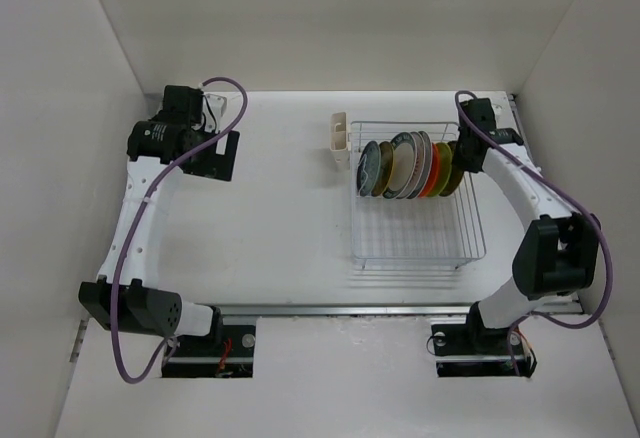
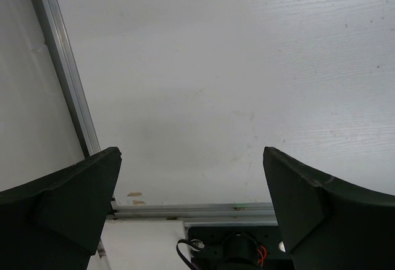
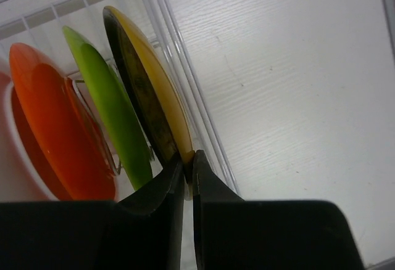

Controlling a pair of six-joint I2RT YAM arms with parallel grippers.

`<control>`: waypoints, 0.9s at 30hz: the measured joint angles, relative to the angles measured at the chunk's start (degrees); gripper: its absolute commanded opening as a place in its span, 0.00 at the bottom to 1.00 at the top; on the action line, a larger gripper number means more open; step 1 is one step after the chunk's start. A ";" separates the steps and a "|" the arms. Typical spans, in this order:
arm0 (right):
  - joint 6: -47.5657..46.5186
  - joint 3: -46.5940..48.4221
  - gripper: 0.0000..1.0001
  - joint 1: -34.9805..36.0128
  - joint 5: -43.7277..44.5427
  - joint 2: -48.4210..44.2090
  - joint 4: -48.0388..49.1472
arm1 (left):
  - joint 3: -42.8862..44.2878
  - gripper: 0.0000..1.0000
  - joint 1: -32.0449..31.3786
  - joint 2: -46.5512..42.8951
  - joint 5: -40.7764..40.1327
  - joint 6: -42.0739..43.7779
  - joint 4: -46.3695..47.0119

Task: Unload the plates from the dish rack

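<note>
The white wire dish rack (image 1: pixel 418 248) stands right of centre with several plates (image 1: pixel 405 166) upright in a row at its far end. In the right wrist view the olive plate (image 3: pixel 145 91) with a yellow back stands outermost, beside the lime green plate (image 3: pixel 114 113) and the orange plate (image 3: pixel 52 128). My right gripper (image 3: pixel 189 162) is shut on the rim of the olive plate; from above it (image 1: pixel 462 151) sits at the row's right end. My left gripper (image 2: pixel 192 202) is open and empty over bare table at the far left (image 1: pixel 215 153).
A cream cutlery cup (image 1: pixel 339 141) hangs on the rack's far left corner. White walls close in the table on the left, back and right. A metal rail (image 1: pixel 330 310) runs along the near edge by the arm bases.
</note>
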 measured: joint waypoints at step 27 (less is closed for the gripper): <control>4.52 19.15 0.00 25.03 -8.22 -3.52 -1.25 | 1.36 0.88 -3.72 1.75 24.39 -5.40 8.26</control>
